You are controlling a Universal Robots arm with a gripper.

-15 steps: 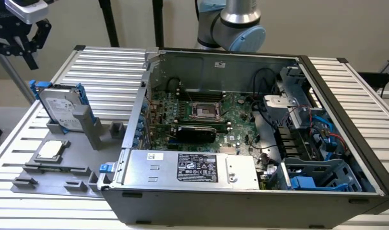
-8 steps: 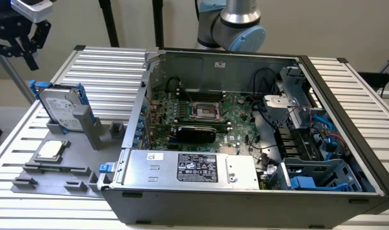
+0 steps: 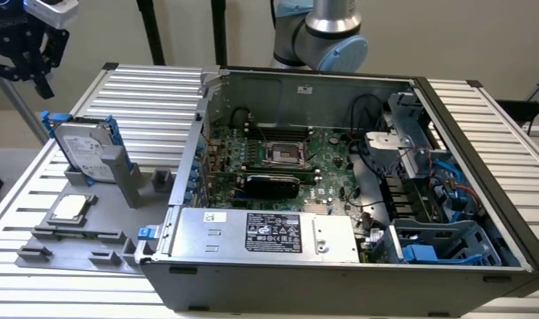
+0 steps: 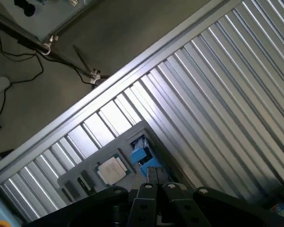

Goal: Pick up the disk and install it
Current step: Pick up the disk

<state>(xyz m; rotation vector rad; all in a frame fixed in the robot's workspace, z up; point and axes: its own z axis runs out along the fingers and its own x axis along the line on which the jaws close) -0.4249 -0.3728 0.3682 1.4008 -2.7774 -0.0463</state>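
Note:
The disk (image 3: 81,147), a silver drive with a white label and blue rails, stands upright in a slot of the grey holder plate (image 3: 74,242) at the exterior view's left. My black gripper (image 3: 45,86) hangs high above and a little behind the disk, apart from it, with nothing in it. In the wrist view the disk (image 4: 141,153) appears edge-on as a blue shape far below my gripper (image 4: 154,178), whose fingers are shut together.
An open computer case (image 3: 340,282) lies to the exterior view's right of the holder, showing a motherboard (image 3: 278,156), a silver power supply (image 3: 269,232) and a blue drive bay (image 3: 442,246). A small square chip (image 3: 68,208) rests on the holder plate. The ribbed aluminium table (image 3: 154,93) carries everything.

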